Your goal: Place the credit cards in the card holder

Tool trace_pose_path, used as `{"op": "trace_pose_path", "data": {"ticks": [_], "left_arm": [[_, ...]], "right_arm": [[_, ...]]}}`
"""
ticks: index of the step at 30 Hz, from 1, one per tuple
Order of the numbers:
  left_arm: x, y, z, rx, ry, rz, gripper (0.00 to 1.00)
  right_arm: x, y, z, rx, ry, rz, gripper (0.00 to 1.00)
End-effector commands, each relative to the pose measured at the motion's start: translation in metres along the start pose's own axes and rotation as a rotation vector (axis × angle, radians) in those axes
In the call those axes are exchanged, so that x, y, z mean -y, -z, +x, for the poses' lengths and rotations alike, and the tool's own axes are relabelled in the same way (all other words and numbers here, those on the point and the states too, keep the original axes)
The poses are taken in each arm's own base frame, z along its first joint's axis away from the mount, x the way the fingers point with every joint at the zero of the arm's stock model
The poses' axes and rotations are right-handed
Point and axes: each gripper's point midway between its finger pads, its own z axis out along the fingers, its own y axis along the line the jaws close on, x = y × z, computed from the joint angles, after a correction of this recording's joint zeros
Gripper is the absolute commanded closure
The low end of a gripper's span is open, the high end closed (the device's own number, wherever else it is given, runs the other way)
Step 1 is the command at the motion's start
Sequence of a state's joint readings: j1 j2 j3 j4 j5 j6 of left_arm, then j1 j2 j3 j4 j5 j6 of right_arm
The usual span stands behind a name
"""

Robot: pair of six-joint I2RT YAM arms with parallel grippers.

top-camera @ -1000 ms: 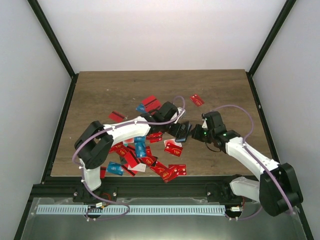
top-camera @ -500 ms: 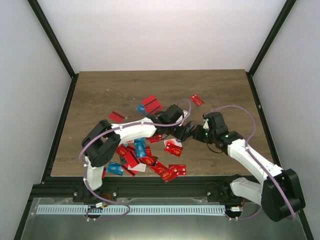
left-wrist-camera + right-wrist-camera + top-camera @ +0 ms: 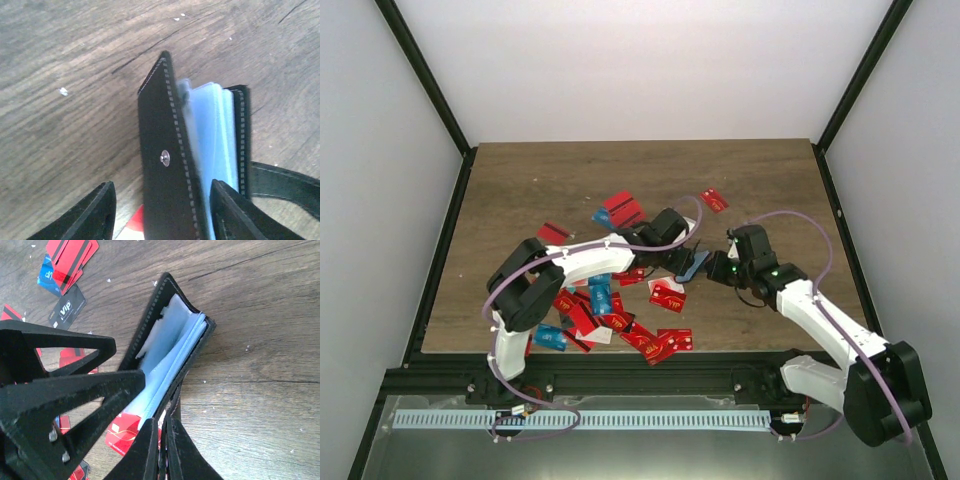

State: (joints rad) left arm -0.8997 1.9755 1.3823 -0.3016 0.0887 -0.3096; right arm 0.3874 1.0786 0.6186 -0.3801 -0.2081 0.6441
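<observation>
Only thing I can actually read is "VIP" in white on the dark grey card (image 3: pixel 67 311) lying on the table (image 3: pixel 260 300), seen on my right wrist cam. The credit cards (image 3: pixel 665 294) have white marks too, but they're too small to make out.

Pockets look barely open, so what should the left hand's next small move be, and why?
Probably close the left hand on the black cover of the card holder and swing it wider. Its open fingers flank that cover, the right hand grips the holder, and the blue pockets are barely parted.
</observation>
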Motion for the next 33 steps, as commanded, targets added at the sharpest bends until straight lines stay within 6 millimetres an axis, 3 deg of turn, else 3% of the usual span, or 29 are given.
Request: {"op": "trace_pose_path", "data": {"ticks": [1,8,11,12,14,16,22,33], "left_arm": [[-0.014,0.007,-0.013,0.032,0.013,-0.054,0.51],[-0.032,0.0,-0.012,0.022,0.038,-0.071,0.68],[-0.031,-0.002,-0.01,0.016,0.037,-0.053,0.7],[-0.03,-0.002,-0.009,0.015,0.037,-0.047,0.68],[-0.027,0.001,-0.011,0.018,0.039,-0.029,0.54],[-0.023,0.005,-0.012,0.023,0.036,-0.01,0.46],[-0.008,0.02,-0.018,0.044,0.022,0.064,0.46],[0.0,0.032,-0.019,0.055,0.021,0.13,0.46]], "right_arm": [[0.006,0.006,-0.003,0.027,-0.017,0.024,0.99],[0.023,0.005,0.014,0.012,-0.09,0.063,0.99],[0.031,0.003,0.022,0.005,-0.123,0.08,0.99],[0.034,0.002,0.024,0.003,-0.132,0.086,0.99],[0.039,0.0,0.029,-0.002,-0.147,0.096,0.99],[0.044,-0.003,0.032,-0.005,-0.163,0.114,0.99],[0.057,-0.009,0.039,-0.013,-0.195,0.152,0.99],[0.054,-0.011,0.035,-0.001,-0.194,0.146,0.68]]}}
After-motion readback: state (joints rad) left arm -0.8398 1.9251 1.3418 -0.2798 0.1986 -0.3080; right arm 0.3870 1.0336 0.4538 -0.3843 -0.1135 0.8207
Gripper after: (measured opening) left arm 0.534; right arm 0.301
